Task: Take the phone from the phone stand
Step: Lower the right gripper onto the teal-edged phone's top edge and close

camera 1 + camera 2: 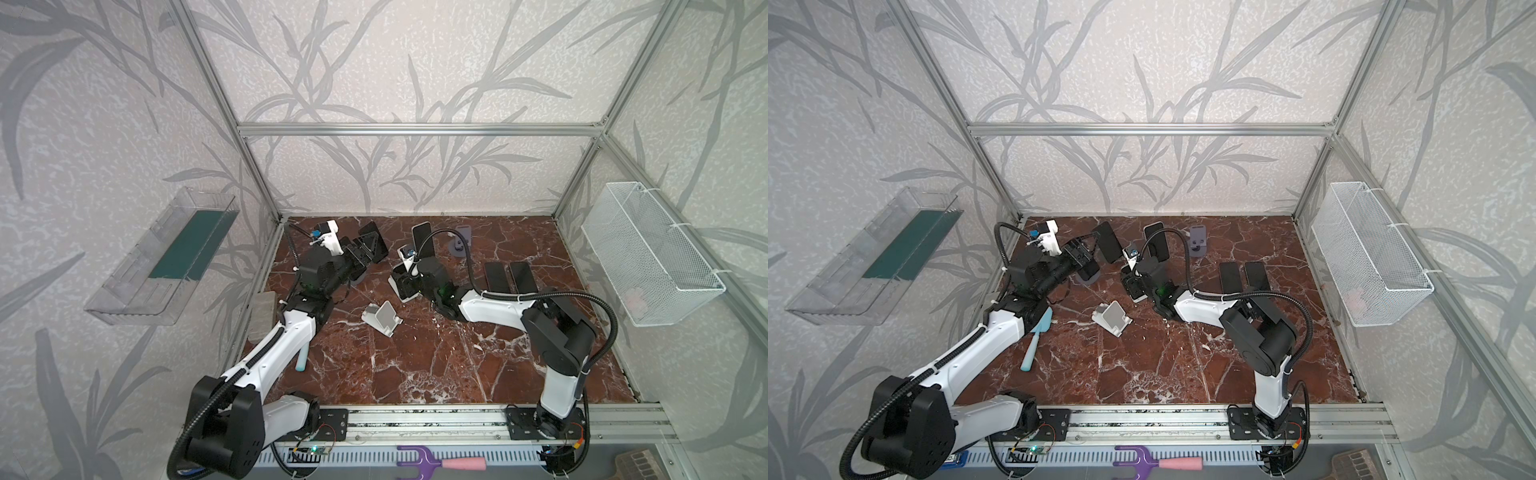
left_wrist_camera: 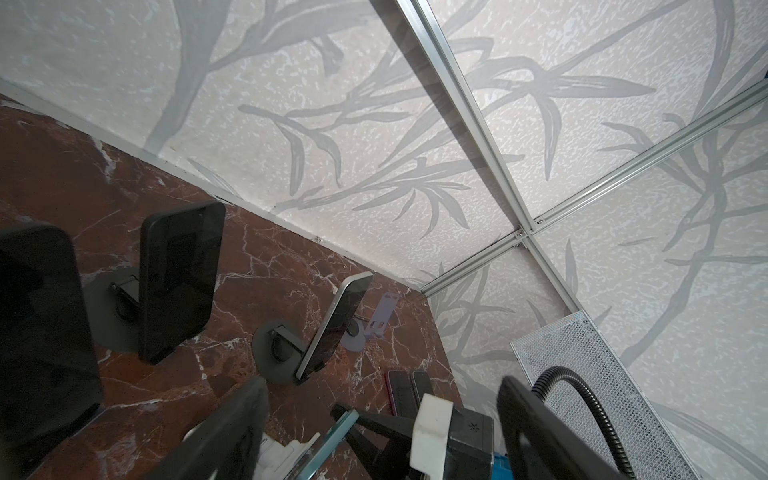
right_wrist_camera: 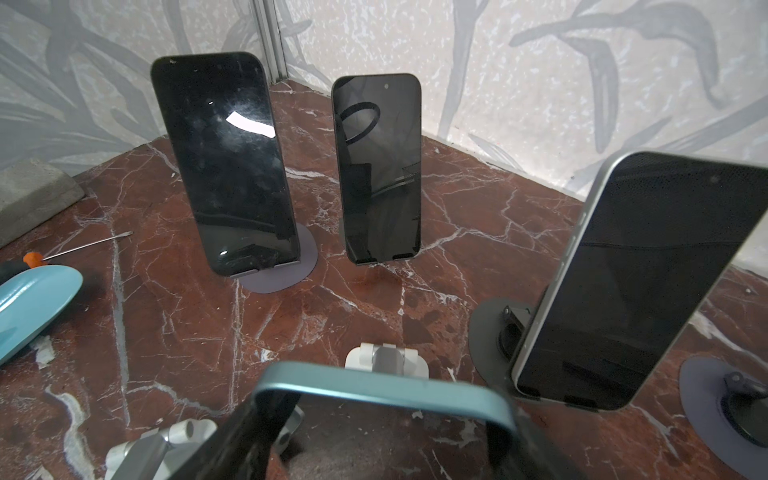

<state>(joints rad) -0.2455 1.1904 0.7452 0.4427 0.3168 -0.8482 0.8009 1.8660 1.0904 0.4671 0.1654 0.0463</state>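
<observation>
A phone (image 3: 374, 390) with a teal edge stands on a white phone stand (image 3: 386, 361), left of the table's middle. In the right wrist view my right gripper (image 3: 386, 436) is shut on the phone, one finger on each long side, just below its top edge. In a top view the right gripper (image 1: 409, 280) covers most of the phone, and only the stand's white base (image 1: 405, 293) shows. My left gripper (image 2: 380, 386) hangs open a little to the left at the back (image 1: 368, 249), holding nothing. It looks across at the walls, with the teal phone (image 2: 332, 436) only at the bottom edge of its view.
Three dark phones lean on round-based stands at the back (image 3: 228, 166) (image 3: 378, 166) (image 3: 623, 291). An empty white stand (image 1: 382, 318) sits mid-table, and two phones (image 1: 509, 276) lie flat at the right. Also here are a lilac stand (image 1: 459, 241), a teal spatula (image 1: 1036, 340), a grey block (image 1: 262, 311) and a wire basket (image 1: 648, 253).
</observation>
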